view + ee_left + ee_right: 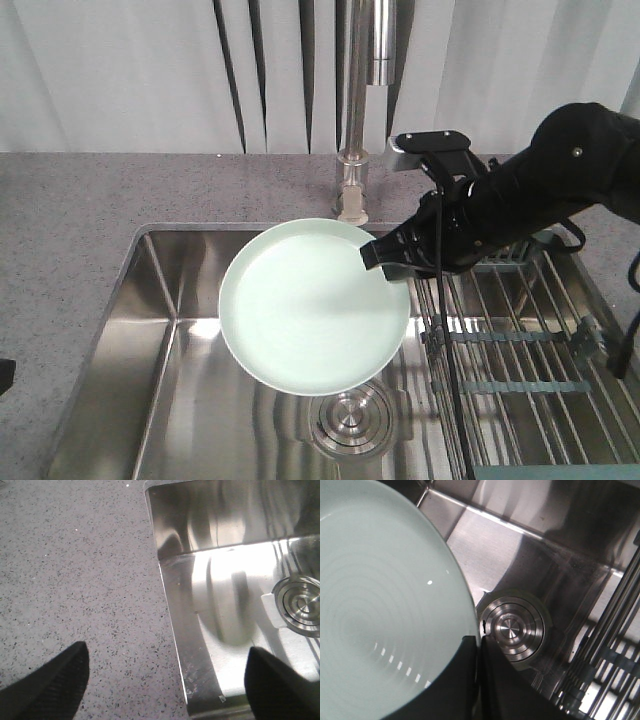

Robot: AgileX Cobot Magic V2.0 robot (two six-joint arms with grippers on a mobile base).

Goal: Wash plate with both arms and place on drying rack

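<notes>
The right arm's [560, 175] blocky black gripper [373, 256] is clamped onto the rim of the round, glossy, pale mint-green plate [310, 310]; the right wrist view shows its 2 dark fingers [455, 690] pinching the plate's edge, 1 on each face. The plate is held over the stainless steel sink basin [150, 330], its hollow face turned upward, and only the gripper touches it. Beneath its near edge lies the round ribbed steel drain [350, 425]; behind its far rim stands the chrome tap column [365, 110]. The drying rack of parallel steel rods with grey-green plastic bars [525, 350] spans the right side of the sink under the right arm; the plate hangs just to the left of it, not on it.

The left wrist view shows the left gripper [167, 687] with its 2 black fingertips [55, 685] spread wide apart and nothing between them. It hovers over the line where the speckled grey stone countertop [75, 580] meets the sink's left wall, well apart from the plate.
</notes>
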